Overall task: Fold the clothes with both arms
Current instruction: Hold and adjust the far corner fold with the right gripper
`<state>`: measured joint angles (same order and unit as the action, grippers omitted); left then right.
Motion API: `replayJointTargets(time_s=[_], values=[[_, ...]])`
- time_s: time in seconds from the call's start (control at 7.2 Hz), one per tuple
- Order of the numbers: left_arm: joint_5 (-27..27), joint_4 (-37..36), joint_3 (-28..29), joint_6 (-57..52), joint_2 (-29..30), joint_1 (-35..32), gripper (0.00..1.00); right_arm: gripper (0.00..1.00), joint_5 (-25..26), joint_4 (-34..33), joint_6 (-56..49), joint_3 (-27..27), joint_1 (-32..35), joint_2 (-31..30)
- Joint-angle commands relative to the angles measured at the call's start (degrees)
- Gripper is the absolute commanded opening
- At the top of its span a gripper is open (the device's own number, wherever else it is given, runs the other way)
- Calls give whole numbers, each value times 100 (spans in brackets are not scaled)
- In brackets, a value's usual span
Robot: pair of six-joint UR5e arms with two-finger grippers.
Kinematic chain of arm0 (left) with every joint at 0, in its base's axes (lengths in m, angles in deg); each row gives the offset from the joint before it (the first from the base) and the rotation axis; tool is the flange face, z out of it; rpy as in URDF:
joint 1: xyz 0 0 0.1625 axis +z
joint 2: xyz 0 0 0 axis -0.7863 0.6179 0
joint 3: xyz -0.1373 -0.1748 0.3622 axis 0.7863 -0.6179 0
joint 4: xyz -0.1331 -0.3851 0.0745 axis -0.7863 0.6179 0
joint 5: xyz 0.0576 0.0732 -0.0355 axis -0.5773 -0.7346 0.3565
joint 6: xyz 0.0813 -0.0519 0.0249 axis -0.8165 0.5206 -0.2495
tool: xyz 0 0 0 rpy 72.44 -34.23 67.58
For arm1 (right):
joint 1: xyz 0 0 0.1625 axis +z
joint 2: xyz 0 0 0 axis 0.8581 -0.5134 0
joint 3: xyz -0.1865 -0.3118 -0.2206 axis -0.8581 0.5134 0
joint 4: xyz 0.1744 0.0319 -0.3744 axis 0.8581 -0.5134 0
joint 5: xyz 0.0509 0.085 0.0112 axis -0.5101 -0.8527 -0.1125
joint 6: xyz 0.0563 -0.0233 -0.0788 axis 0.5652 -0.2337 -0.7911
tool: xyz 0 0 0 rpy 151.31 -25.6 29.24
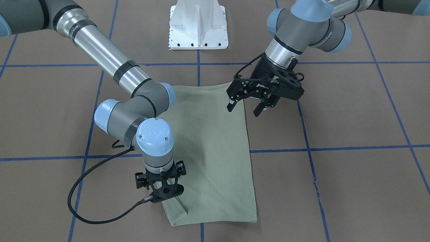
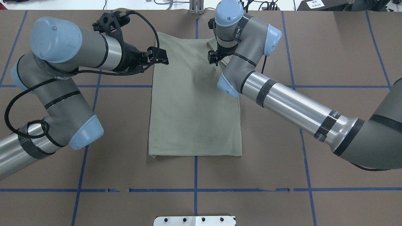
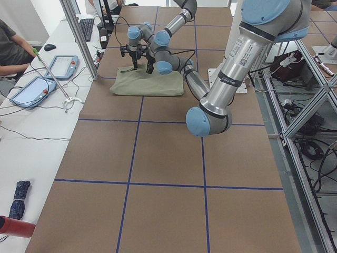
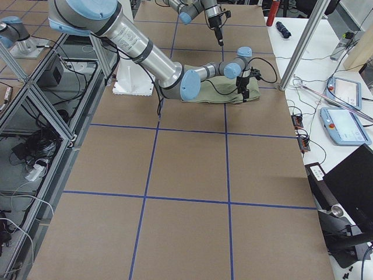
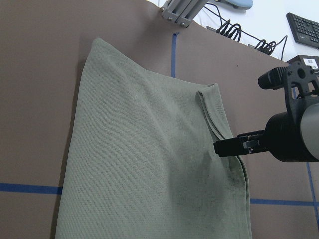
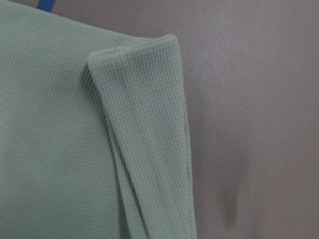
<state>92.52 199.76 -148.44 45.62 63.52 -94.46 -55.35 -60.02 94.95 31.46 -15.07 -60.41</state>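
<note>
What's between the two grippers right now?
Only the shirt, lying flat; the overhead view shows nothing else between the left gripper and right gripper.

Matt, fine-ribbed knit cloth shirt (image 1: 215, 151)

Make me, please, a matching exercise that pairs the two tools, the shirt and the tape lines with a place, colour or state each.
1. left tool
2. right tool
3. shirt
4. tape lines

A. blue
B. folded into a flat rectangle
C. open, raised, holding nothing
D. low at a corner of the shirt

Pairs: 1-C, 2-D, 3-B, 4-A.
</note>
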Motion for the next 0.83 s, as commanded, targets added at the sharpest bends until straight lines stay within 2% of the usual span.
replayJointTargets(time_s=[0.0, 0.69], values=[[0, -7, -32, 7, 27, 0, 100, 100, -16, 16, 0, 59, -9, 23], [0, 2, -41, 7, 44, 0, 100, 100, -16, 7, -140, 59, 148, -91]])
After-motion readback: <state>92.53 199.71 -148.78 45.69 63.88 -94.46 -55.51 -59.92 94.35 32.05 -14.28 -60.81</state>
